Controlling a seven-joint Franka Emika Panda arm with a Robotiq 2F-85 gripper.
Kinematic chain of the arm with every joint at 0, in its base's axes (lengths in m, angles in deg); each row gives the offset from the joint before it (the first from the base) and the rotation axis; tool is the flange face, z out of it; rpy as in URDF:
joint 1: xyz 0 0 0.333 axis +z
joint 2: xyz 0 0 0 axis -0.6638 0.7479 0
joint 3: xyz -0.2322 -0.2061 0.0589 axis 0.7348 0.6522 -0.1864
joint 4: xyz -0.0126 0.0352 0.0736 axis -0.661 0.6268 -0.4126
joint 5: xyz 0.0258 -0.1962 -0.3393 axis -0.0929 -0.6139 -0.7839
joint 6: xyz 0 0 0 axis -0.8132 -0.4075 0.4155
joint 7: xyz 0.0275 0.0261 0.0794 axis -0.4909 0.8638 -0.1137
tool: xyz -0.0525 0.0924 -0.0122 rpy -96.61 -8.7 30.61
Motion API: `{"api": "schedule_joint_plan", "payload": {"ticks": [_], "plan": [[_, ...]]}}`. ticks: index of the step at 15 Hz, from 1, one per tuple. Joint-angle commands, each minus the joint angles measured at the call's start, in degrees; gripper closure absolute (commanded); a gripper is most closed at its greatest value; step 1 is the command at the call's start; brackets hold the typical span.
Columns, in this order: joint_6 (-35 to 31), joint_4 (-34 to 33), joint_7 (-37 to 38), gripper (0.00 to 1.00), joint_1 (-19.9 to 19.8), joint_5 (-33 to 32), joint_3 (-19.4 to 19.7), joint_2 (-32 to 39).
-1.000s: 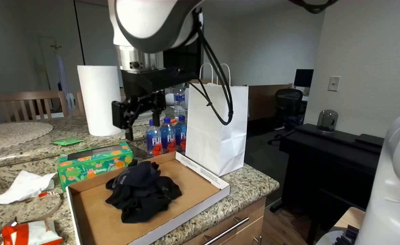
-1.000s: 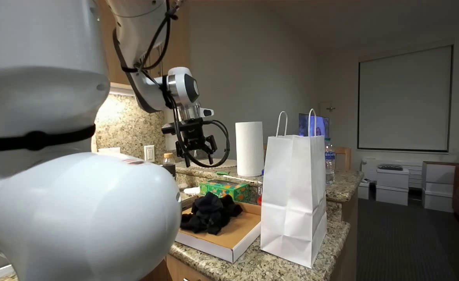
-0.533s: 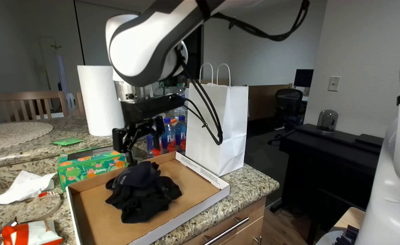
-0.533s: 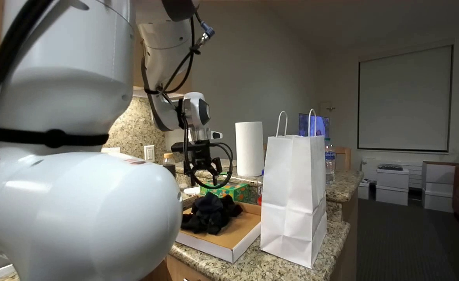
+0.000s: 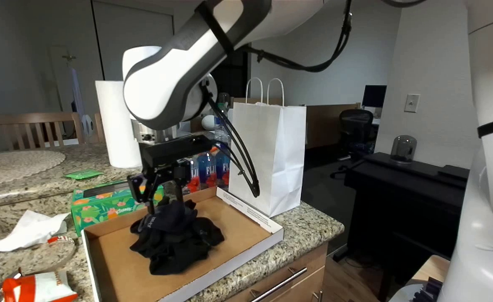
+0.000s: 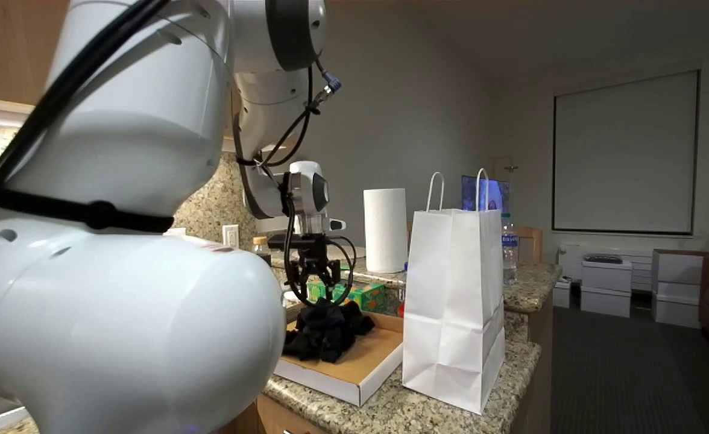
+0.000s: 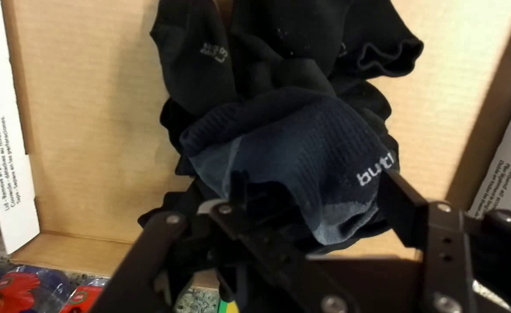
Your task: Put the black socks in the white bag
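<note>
A heap of black and dark navy socks lies in a shallow cardboard box lid (image 5: pixel 246 222). The socks show in both exterior views (image 5: pixel 175 247) (image 6: pixel 324 337) and fill the middle of the wrist view (image 7: pixel 281 139). My gripper (image 5: pixel 165 201) points down at the top of the heap. In the wrist view its fingers (image 7: pixel 316 182) are apart, one on each side of a navy sock with white lettering. The tips touch or nearly touch the cloth; their ends are partly hidden. The white paper bag (image 5: pixel 288 159) (image 6: pixel 451 313) stands upright beside the lid, handles up; its inside is hidden.
A green tissue box (image 5: pixel 116 205) stands behind the lid. A paper towel roll (image 5: pixel 118 126) and several water bottles (image 5: pixel 208 167) stand close behind the gripper. A red and white packet (image 5: pixel 41 289) lies at the front. The bag stands near the counter's end.
My gripper has moved down from above the lid to the top of the sock heap. Its fingers look slightly closer together. The socks and the bag have stayed in place.
</note>
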State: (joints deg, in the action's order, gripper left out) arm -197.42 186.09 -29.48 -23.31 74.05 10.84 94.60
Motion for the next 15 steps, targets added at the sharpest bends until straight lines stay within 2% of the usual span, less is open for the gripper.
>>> {"api": "schedule_joint_plan", "payload": {"ticks": [1, 7, 11, 15], "plan": [[-0.5, -1.9, 2.3, 0.53, 1.8, -0.2, 1.9, 2.3], [0.3, -3.0, 1.4, 0.90, 2.6, 0.6, 3.0, 4.4], [0.5, -1.8, 0.9, 0.96, 2.6, 1.3, 2.8, 2.7], [2.3, -0.6, 0.0, 0.90, 3.1, 1.1, 2.2, -0.7]]}}
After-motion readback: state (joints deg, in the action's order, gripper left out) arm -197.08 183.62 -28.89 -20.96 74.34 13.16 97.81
